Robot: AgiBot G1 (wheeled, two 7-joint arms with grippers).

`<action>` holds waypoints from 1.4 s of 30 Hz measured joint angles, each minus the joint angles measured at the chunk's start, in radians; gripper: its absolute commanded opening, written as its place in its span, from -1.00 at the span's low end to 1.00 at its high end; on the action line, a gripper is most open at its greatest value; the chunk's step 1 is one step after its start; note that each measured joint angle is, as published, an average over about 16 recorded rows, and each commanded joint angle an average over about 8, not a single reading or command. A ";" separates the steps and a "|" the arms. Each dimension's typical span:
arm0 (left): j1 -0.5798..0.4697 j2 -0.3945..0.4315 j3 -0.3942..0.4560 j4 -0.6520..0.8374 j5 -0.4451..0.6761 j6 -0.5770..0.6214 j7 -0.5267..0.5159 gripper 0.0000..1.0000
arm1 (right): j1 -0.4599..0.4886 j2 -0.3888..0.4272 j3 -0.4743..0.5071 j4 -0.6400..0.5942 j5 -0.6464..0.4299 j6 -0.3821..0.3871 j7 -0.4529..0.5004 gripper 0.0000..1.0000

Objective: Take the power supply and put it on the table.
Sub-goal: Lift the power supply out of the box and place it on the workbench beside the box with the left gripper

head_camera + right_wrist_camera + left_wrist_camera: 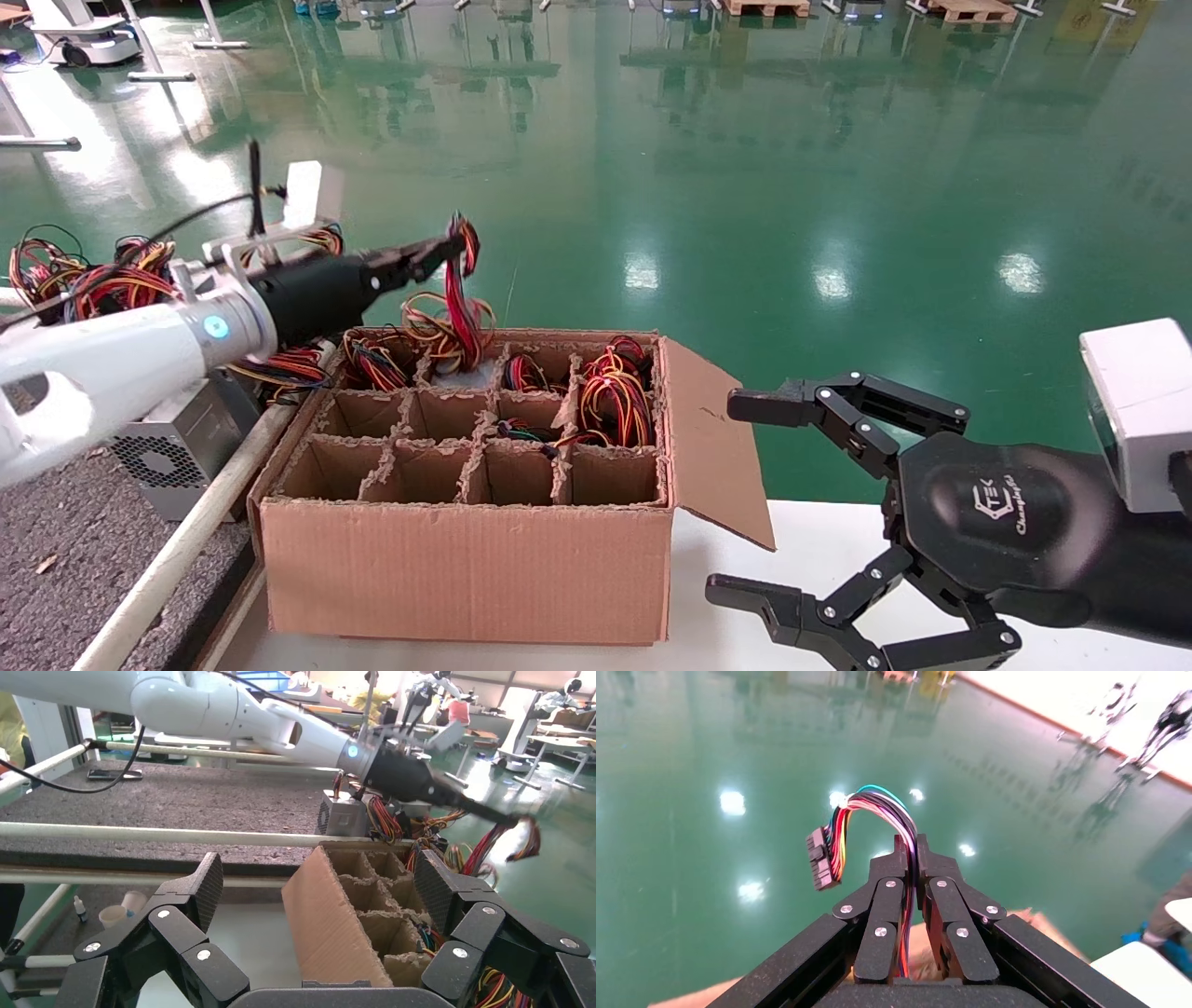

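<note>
My left gripper [456, 244] is raised over the back of the cardboard box [466, 568] and is shut on the power supply's wire bundle [453, 298]. In the left wrist view the red, purple and yellow wires [877, 808] run between the shut fingers [910, 843] and end in a black connector [821, 859]. The wires drop into a back compartment, where only a pale patch of the power supply's body [461, 377] shows. The dark speckled table [56, 568] lies left of the box. My right gripper [736, 499] hangs open right of the box, holding nothing.
Another grey unit [177, 447] with tangled wires stands on the table behind the white rail [177, 550]. The box has a cardboard divider grid, several cells holding wire bundles [610, 396], and an open flap [717, 438] facing my right gripper [318, 881]. Beyond is green floor.
</note>
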 measured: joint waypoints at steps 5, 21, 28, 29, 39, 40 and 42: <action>-0.046 -0.017 -0.009 -0.012 -0.014 0.046 -0.019 -1.00 | 0.000 0.000 0.000 0.000 0.000 0.000 0.000 1.00; -0.241 -0.104 -0.017 -0.034 -0.024 0.145 -0.062 -1.00 | 0.000 0.000 0.000 0.000 0.000 0.000 0.000 1.00; -0.336 -0.167 -0.011 -0.028 -0.012 0.133 -0.070 -1.00 | 0.000 0.000 0.000 0.000 0.000 0.000 0.000 1.00; -0.349 -0.177 -0.010 -0.026 -0.010 0.128 -0.070 -1.00 | 0.000 0.000 0.000 0.000 0.000 0.000 0.000 1.00; -0.457 -0.293 0.006 -0.012 0.018 0.075 -0.055 -1.00 | 0.000 0.000 0.000 0.000 0.000 0.000 0.000 1.00; -0.466 -0.307 0.008 -0.011 0.022 0.072 -0.054 -1.00 | 0.000 0.000 0.000 0.000 0.000 0.000 0.000 1.00; -0.482 -0.333 0.014 -0.009 0.030 0.069 -0.051 -1.00 | 0.000 0.000 0.000 0.000 0.000 0.000 0.000 1.00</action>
